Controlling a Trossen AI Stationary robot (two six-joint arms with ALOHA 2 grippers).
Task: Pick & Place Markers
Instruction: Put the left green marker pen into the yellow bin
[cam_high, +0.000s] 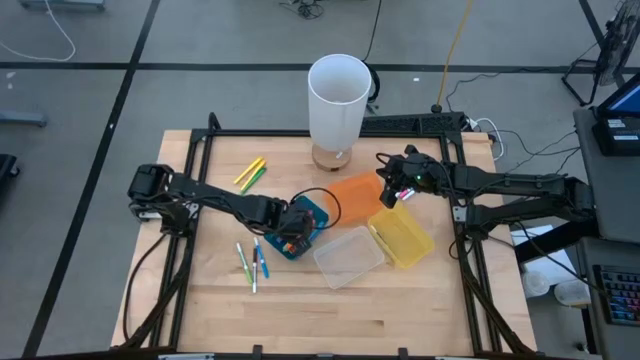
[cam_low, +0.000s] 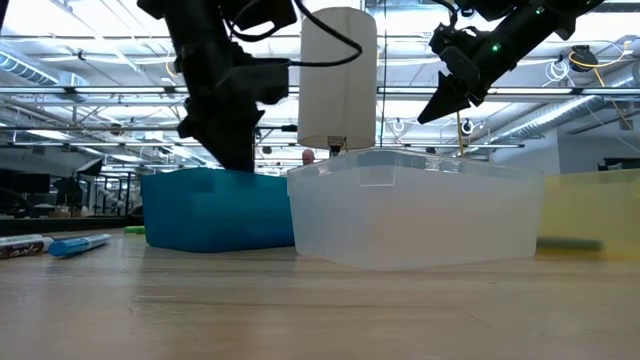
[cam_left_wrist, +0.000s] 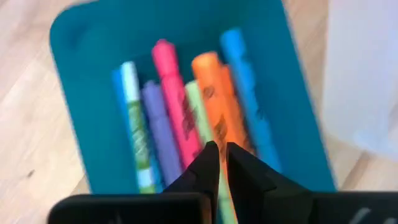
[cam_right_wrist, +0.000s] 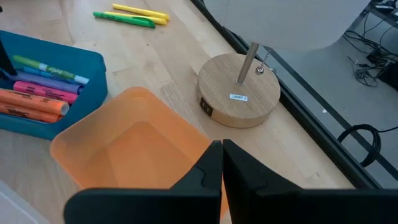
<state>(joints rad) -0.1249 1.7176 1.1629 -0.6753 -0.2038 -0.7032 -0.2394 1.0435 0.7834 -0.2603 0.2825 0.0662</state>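
A blue bin (cam_high: 314, 210) near the table's middle holds several markers lying side by side: green-and-white, purple, pink (cam_left_wrist: 173, 93), light green, orange (cam_left_wrist: 214, 87) and blue. My left gripper (cam_left_wrist: 222, 152) points steeply down into this bin, fingers together, just over the orange marker. Two yellow markers and a green one (cam_high: 250, 173) lie on the table at the far left. Several more (cam_high: 252, 262) lie left of the clear bin (cam_high: 348, 256). My right gripper (cam_right_wrist: 221, 149) hangs shut over the empty orange bin (cam_high: 355, 192), holding nothing. My left gripper's fingertips (cam_left_wrist: 210, 155) stand over the near end of the orange marker in the blue bin, pointing down from above. Only a thin slit shows between them, with nothing in it. I cannot tell whether the tips touch the markers.
A yellow bin (cam_high: 402, 238) sits right of the clear one. A white lamp (cam_high: 338, 95) on a round wooden base (cam_right_wrist: 239, 93) stands at the far edge, just behind the orange bin. A black frame (cam_high: 200, 150) borders the table.
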